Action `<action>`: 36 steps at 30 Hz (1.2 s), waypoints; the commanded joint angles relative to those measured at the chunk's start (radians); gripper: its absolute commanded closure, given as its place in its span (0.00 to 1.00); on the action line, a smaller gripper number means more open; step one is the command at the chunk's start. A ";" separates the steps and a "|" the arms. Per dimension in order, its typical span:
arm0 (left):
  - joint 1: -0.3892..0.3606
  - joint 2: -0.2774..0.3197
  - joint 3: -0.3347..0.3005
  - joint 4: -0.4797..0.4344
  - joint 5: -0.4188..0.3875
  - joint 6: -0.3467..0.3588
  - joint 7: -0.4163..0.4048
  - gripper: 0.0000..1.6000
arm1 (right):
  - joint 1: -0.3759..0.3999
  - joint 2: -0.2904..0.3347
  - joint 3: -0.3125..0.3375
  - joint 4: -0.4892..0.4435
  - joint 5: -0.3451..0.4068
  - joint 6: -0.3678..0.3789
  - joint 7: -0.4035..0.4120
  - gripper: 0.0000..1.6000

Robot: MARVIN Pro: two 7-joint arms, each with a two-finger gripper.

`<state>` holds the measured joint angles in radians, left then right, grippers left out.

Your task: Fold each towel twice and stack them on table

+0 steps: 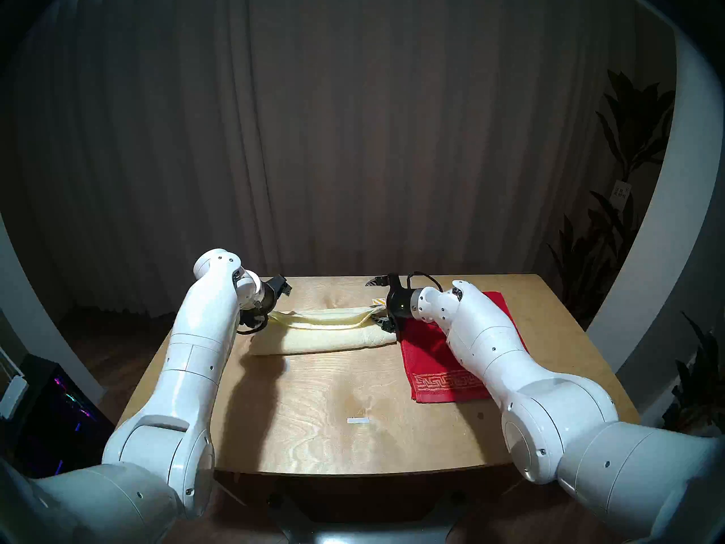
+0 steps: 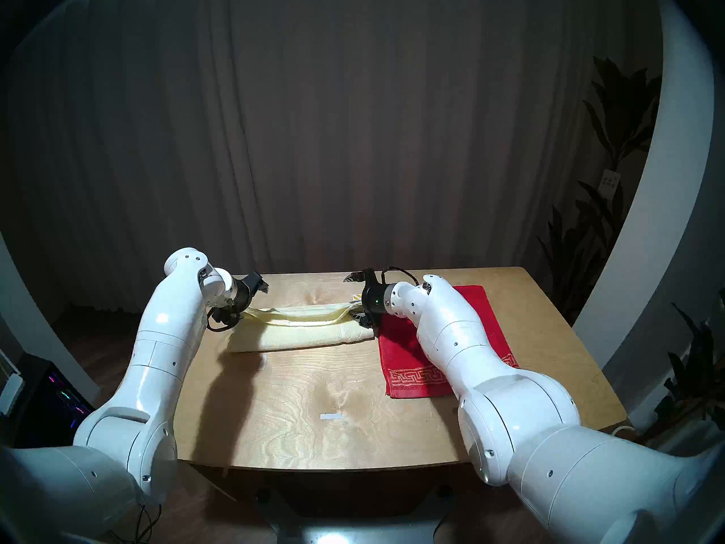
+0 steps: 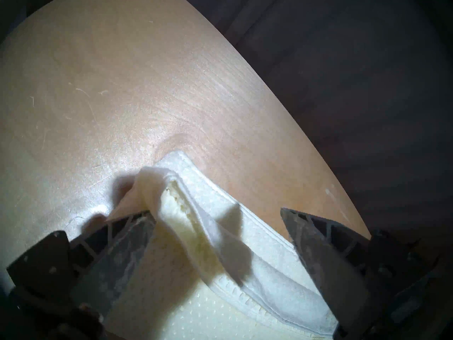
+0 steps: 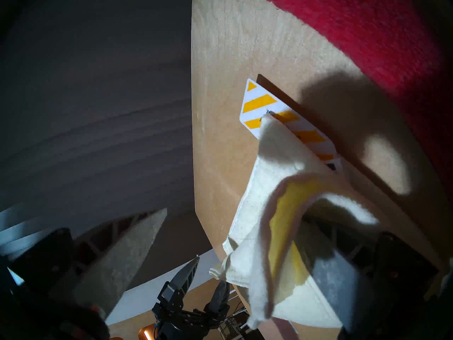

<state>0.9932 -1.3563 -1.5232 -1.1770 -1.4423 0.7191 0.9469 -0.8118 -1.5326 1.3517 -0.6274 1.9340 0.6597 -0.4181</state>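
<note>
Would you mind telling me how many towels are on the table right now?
2. The cream towel lies folded lengthwise across the table's far middle; the red towel lies flat to its right, partly under the right arm. None seems hidden.

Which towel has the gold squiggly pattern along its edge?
The red towel, under the robot's right arm. The cream towel beside it is plain pale yellow, with no gold border.

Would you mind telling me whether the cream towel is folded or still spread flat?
Folded. The cream towel lies as a long narrow strip on the table, with its hemmed edges doubled over along the far side.
</note>
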 commanded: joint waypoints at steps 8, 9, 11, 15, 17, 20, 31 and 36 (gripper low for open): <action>-0.080 -0.007 0.016 0.023 0.019 -0.020 -0.043 0.02 | 0.117 -0.041 0.002 0.052 -0.025 -0.026 0.056 0.00; -0.084 -0.007 0.017 0.030 0.022 -0.022 -0.046 0.02 | 0.125 -0.043 0.001 0.064 -0.029 -0.030 0.061 0.00; -0.091 -0.007 0.021 0.041 0.028 -0.028 -0.051 0.03 | 0.137 -0.045 0.003 0.083 -0.035 -0.039 0.071 0.00; -0.101 -0.005 0.026 0.060 0.037 -0.034 -0.063 0.02 | 0.161 -0.046 0.003 0.120 -0.046 -0.047 0.088 0.00; -0.106 -0.005 0.028 0.068 0.040 -0.038 -0.068 0.00 | 0.172 -0.046 0.001 0.137 -0.053 -0.050 0.097 0.00; -0.106 -0.001 0.029 0.053 0.044 -0.040 -0.078 0.00 | 0.178 -0.040 0.000 0.147 -0.061 -0.042 0.113 0.00; 0.009 0.028 0.026 -0.101 0.040 -0.038 -0.192 0.00 | 0.126 0.020 -0.057 0.065 -0.132 0.035 0.168 0.00; 0.089 0.035 0.029 -0.176 0.047 -0.038 -0.189 0.00 | 0.114 0.047 -0.073 0.040 -0.152 0.059 0.182 0.00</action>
<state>0.9950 -1.3352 -1.4928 -1.2592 -1.3944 0.6776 0.7800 -0.6895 -1.5240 1.2954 -0.5298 1.8033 0.6826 -0.2716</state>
